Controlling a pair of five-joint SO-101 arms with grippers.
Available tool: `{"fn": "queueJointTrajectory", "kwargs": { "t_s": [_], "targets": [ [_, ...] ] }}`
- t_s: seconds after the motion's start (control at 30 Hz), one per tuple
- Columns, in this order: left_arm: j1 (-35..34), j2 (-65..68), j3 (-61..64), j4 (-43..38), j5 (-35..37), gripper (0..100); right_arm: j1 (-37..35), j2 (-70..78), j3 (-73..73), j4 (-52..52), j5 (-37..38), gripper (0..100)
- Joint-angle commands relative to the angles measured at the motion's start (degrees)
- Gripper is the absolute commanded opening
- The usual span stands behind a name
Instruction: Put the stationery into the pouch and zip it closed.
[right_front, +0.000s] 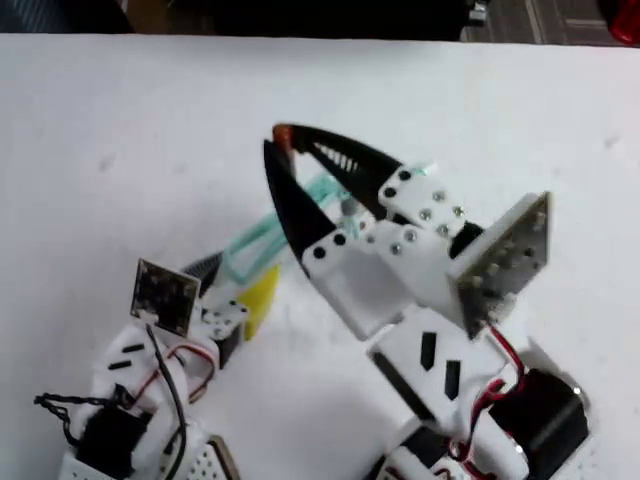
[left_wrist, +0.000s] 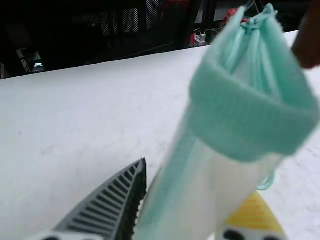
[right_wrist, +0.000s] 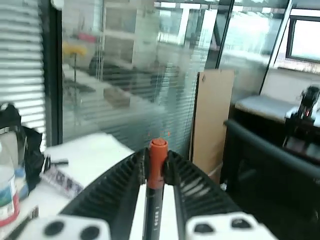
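At centre frame, the right gripper (right_front: 281, 142) pinches an orange-capped pen (right_wrist: 158, 155); at lower left, the left gripper (right_front: 238, 285) clamps the mint pouch (left_wrist: 240, 115).

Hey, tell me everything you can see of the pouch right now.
The pouch is a long, soft case with a translucent whitish body, mint-green edging and a mint fabric band across its far end; a mint zip runs along it. The left claw grips its near end between the grey finger and yellow finger, and it slants toward the right claw, which holds a pen. Whether the zip is open is unclear.
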Motion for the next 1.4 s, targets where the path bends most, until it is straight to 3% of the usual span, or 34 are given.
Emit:
{"fn": "queueJointTrajectory", "kwargs": {
  "t_s": [0.0, 0.27, 0.57, 0.8, 0.87, 0.97, 1.07, 1.17, 1.3, 1.37],
  "targets": [
    [0.9, -0.3, -2.1, 0.5, 0.5, 23, -0.5, 0.2, -6.0, -1.5, 0.1, 1.7],
    [0.9, -0.3, -2.1, 0.5, 0.5, 23, -0.7, 4.4, -2.5, -1.9, -4.4, 1.7],
    [0.5, -0.3, -2.1, 0.4, 0.4, 23, -5.6, 9.4, -2.3, -1.4, -4.0, 1.7],
    [0.4, -0.3, -2.1, 0.4, 0.8, 23, -5.3, 7.4, -2.3, 11.6, -3.5, 2.2],
    [0.3, -0.3, -2.1, 0.4, 0.8, 23, -5.3, 7.4, -2.3, 15.4, 0.4, 2.8],
    [-2.1, -0.3, -2.1, -0.6, 3.0, 23, -5.4, 7.1, -2.3, 19.2, 4.1, 9.5],
    [-4.3, -0.3, -2.1, -1.1, 5.1, 23, -5.3, 6.9, -2.7, 21.5, 2.0, 19.6],
    [-4.3, -0.3, -2.1, -1.1, 5.6, 23, -5.1, 6.9, -2.8, 21.6, 1.8, 22.3],
    [-4.3, -0.3, -2.1, -1.1, 5.6, 23, -0.7, 7.4, -6.3, 21.3, 1.4, 22.3],
    [-4.5, -0.3, -2.1, -1.1, 5.6, 23, 4.7, 7.4, -7.4, 19.8, 1.3, 22.3]
  ]
}}
